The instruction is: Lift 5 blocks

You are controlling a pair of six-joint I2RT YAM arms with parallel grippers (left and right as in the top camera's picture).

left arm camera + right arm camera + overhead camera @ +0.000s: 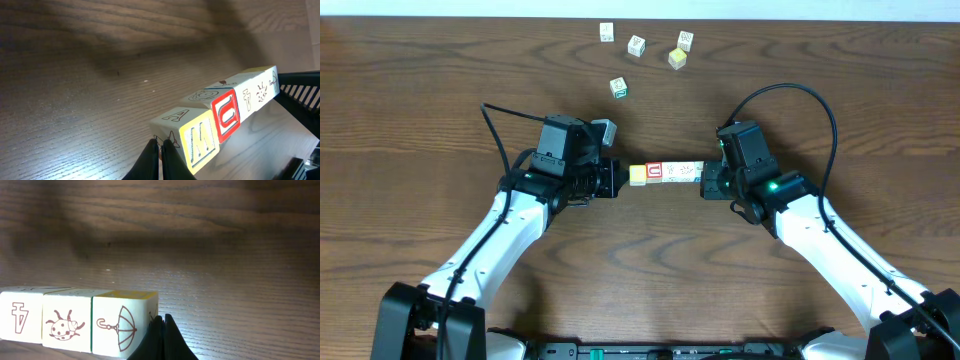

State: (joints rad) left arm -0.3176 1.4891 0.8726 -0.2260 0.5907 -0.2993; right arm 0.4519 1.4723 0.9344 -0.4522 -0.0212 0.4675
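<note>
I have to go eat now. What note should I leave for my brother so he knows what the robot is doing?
Left gripper: shut, its tip pushing on the yellow end of the row of blocks.
Right gripper: shut, pushing on the other end.
Blocks: squeezed in one straight line between the two grippers, over the middle of the table. In the wrist views the row looks well off the wood.
Done: row lined up and clamped.
Left: keep both arms up together with an even squeeze, or the row may buckle. Leave the loose blocks at the far side alone.
</note>
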